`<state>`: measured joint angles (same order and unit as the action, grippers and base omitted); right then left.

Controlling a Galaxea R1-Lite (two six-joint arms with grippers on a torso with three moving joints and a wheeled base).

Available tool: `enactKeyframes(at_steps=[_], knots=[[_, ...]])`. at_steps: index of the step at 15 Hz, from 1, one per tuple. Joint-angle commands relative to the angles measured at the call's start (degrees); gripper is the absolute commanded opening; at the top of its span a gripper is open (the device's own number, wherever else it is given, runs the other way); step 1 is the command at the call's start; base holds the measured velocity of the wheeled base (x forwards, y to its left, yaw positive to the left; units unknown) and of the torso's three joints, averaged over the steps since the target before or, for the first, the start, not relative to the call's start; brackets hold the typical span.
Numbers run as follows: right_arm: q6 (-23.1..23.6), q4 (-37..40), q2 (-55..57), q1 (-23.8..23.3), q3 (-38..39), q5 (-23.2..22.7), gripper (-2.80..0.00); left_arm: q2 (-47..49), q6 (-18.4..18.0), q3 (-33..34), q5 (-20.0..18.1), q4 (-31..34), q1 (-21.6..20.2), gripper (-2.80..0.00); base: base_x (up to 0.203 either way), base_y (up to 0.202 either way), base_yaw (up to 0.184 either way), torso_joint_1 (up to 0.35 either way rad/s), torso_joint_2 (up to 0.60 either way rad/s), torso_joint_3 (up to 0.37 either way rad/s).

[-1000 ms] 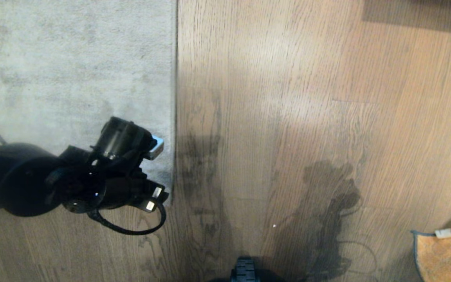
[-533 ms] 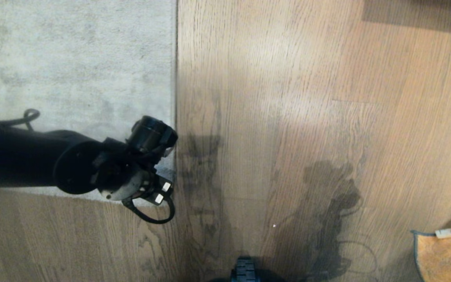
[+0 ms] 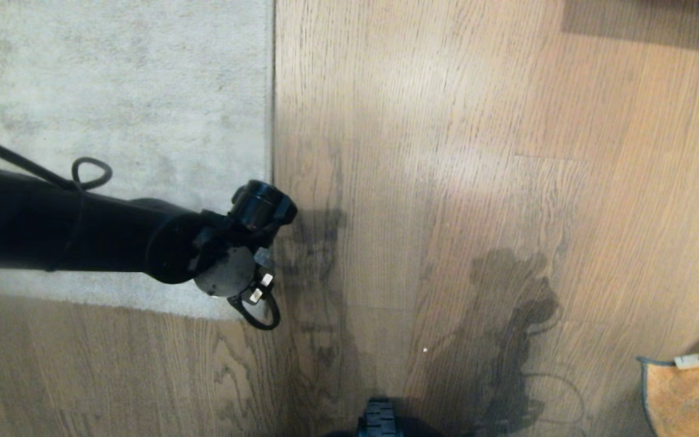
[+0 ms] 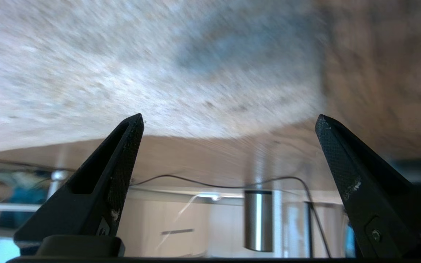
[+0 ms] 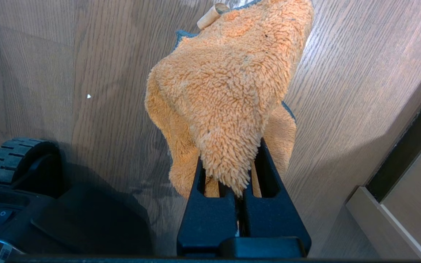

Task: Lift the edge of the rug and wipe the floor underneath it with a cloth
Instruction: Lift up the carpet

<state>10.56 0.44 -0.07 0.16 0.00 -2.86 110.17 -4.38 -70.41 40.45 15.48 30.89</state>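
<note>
The left gripper (image 4: 228, 120), jaws wide apart, hovers over the rug edge (image 3: 267, 152) at its near corner — that border runs near-to-far. The right gripper (image 5: 238, 186) — clamped on the cloth (image 5: 228, 91) — waits at near right.

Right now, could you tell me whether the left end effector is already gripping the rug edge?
No, the left end effector stands wide open with nothing between its fingers, and the rug edge lies flat on the floor.
</note>
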Motion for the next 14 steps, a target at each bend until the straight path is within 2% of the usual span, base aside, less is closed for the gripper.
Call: enactKeyframes(at_steps=[1, 7, 14], knots=[[0.0, 0.0, 0.1, 0.0, 0.0, 0.0, -2.80, 2.0, -0.3, -1.2, 2.3, 0.1, 0.2, 0.00, 0.000, 0.000, 0.000, 0.000, 0.00, 0.000], [0.1, 0.0, 0.1, 0.0, 0.0, 0.0, -2.80, 4.3, -2.5, -3.0, 7.3, -0.3, 0.3, 0.00, 0.000, 0.000, 0.000, 0.000, 0.00, 0.000], [0.1, 0.0, 0.1, 0.0, 0.0, 0.0, -2.80, 6.3, -2.5, -4.9, 8.3, -2.1, 0.2, 0.00, 0.000, 0.000, 0.000, 0.000, 0.00, 0.000]])
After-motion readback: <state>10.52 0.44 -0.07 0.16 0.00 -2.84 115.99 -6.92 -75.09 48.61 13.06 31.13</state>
